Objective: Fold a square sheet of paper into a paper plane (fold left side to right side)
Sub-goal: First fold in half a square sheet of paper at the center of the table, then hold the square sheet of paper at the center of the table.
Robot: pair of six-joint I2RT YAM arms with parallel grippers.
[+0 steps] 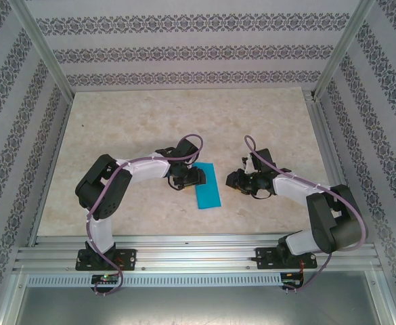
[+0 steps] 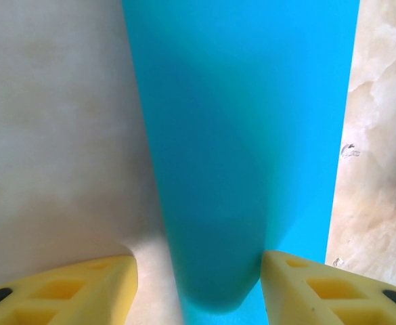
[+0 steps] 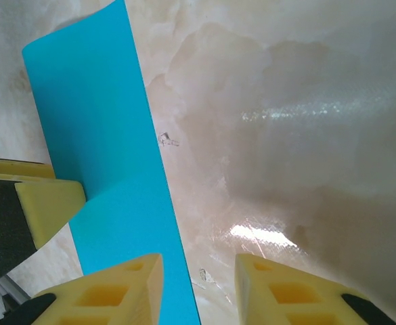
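The square sheet of paper lies on the table as a narrow cyan-blue strip, its left side folded over towards the right. In the left wrist view the paper shows a lifted, rounded upper layer that bulges between my yellow fingers and touches the right one. My left gripper is open around that bulge, at the strip's left edge. My right gripper is open just right of the paper, with bare table between its fingers and the left fingertip over the paper's right edge.
The marble-patterned table stretches around the paper, enclosed by patterned walls and metal frame posts. An aluminium rail carries both arm bases at the near edge. The left gripper's yellow finger shows in the right wrist view.
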